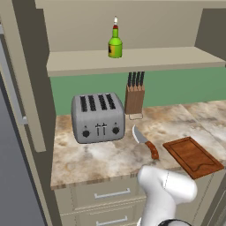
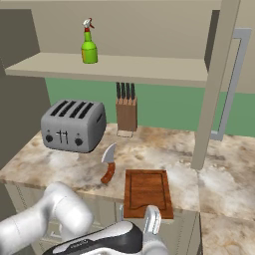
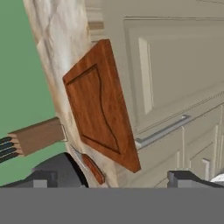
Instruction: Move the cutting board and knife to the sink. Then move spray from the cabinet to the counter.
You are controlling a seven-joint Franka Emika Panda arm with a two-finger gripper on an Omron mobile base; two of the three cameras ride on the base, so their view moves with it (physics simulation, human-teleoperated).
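White arm elbow fills the lower right of the left base view, lower left of the right base view; it covers part of the drawer fronts. Hand (image 3: pixel 112 179) in hand view: two dark tips at bottom left and bottom right of frame, jaws spread wide, nothing between them. Tips mostly cut off by the frame's lower part.

Cutting board (image 2: pixel 147 193) lies flat on the tabletop (image 1: pixel 106 156), center-low in right base view, its near edge overhanging the tabletop front. In left base view it sits lower right, one corner close to the frame edge. Hand view shows it rolled sideways, center frame.

Knife (image 1: pixel 146 142) just beside the board, apart from it, blade pointing toward the knife block. In hand view handle + blade seen at bottom, clear of the left tip.

Spray (image 1: pixel 115 43) upright on the cabinet shelf (image 2: pixel 119 67), upper center in left base view, upper left in right base view. Label hard to read.

Knife block (image 2: pixel 126 112) behind, against green wall, w/ black handles up. Cabinet door (image 2: pixel 214 84) w/ grey bar handle stands open at right in right base view.
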